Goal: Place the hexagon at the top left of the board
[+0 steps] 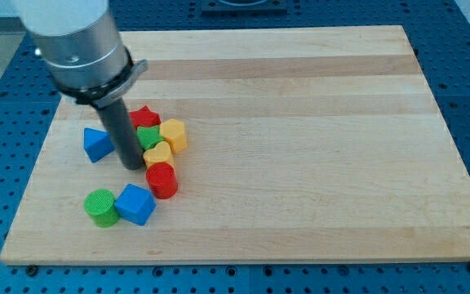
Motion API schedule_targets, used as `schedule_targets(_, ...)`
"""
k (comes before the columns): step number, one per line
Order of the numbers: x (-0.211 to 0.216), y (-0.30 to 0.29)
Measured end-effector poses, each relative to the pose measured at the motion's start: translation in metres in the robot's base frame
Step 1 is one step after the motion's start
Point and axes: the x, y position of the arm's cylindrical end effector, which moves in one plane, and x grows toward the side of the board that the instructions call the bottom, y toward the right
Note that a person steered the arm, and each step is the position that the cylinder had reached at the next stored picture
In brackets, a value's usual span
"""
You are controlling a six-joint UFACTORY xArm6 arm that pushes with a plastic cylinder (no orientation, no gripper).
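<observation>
Not touching yellow hexagon (175, 134), my tip (133, 167) apart

my arm comes down from the view's top left, dark rod upright, my tip (133, 167) on the surface.

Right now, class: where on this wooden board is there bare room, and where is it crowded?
Bare: everything from the yellow hexagon block to the wooden board's right edge, and the strip along the view's top. Crowded: the cluster at left around my tip, from the blue triangular block to the red cylinder.
</observation>
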Motion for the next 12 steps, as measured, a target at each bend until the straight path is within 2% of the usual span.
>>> schedule_targets(4,-0.059,0.101)
schedule_targets(5,-0.079,0.108)
schedule_targets(8,-0.143,0.108)
schedule_targets(10,-0.146,0.076)
schedule_targets(12,-0.132,0.044)
